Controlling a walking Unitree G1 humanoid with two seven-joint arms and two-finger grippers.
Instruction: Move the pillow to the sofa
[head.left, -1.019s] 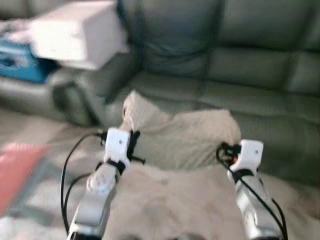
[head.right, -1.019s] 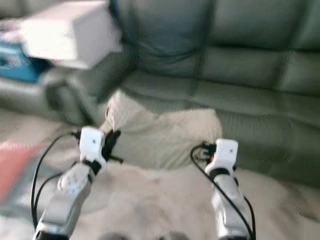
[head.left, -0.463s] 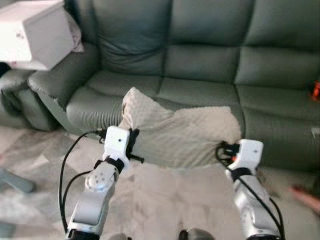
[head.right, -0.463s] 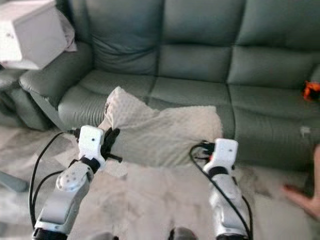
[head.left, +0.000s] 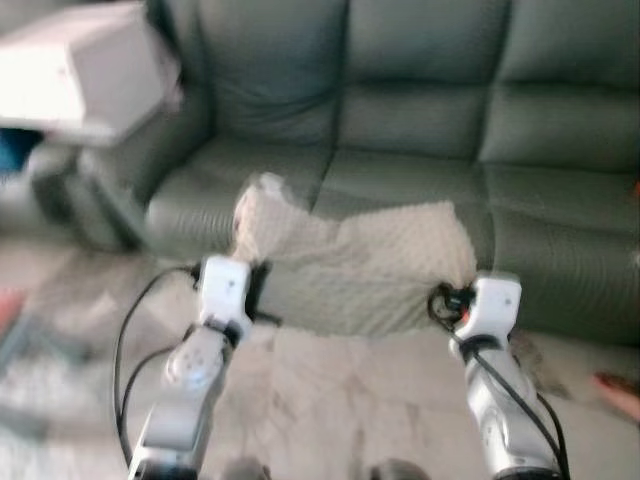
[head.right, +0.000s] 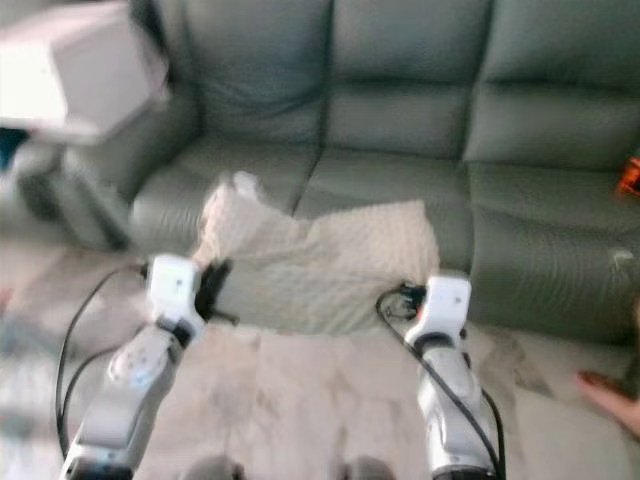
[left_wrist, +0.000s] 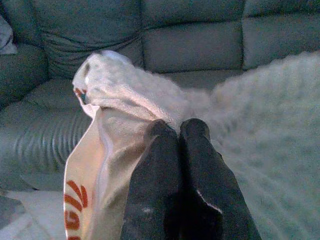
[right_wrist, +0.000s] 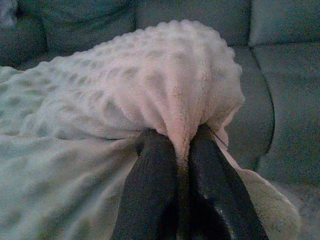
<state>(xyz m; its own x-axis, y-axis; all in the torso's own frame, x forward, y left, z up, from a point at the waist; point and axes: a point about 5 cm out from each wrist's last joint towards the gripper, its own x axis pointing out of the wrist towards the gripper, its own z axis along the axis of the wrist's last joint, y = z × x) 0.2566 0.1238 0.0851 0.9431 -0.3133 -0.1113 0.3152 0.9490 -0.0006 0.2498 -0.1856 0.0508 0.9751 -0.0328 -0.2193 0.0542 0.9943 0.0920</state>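
1. Pillow held up btwn both grippers, just in front of sofa seat edge.
2. Left gripper: fingers pinched on pillow's left corner.
3. Right gripper: fingers clamped on right corner.
4. Seat cushions beyond lie open; white box on left armrest.

The sofa seat cushions lay bare ahead, open to passage; a white box sat on the left armrest, an orange object at far right
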